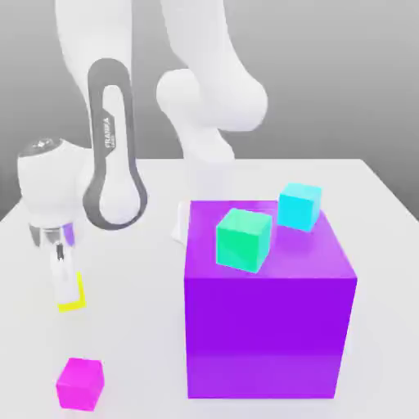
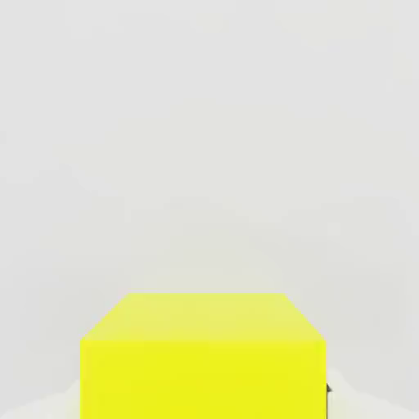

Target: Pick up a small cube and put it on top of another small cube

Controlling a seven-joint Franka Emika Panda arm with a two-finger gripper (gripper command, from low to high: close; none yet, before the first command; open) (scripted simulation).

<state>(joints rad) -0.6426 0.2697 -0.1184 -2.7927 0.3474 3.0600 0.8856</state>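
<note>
The small cube (image 1: 75, 302), bright yellow, sits on the white table at the exterior view's left. My gripper (image 1: 65, 291) reaches straight down onto it, and its pale fingers (image 1: 60, 277) are shut on the cube and cover much of it. The hand view shows the same yellow cube (image 2: 203, 360) very close, with the white table behind it. A small magenta cube (image 1: 80, 383) lies on the table in front of the gripper, apart from the yellow one.
A big purple block (image 1: 266, 327) stands to the exterior view's right of the gripper, with a green cube (image 1: 243, 239) and a cyan cube (image 1: 299, 205) on top. The arm's white base rises behind it. Bare table (image 1: 135, 327) separates the gripper from the block.
</note>
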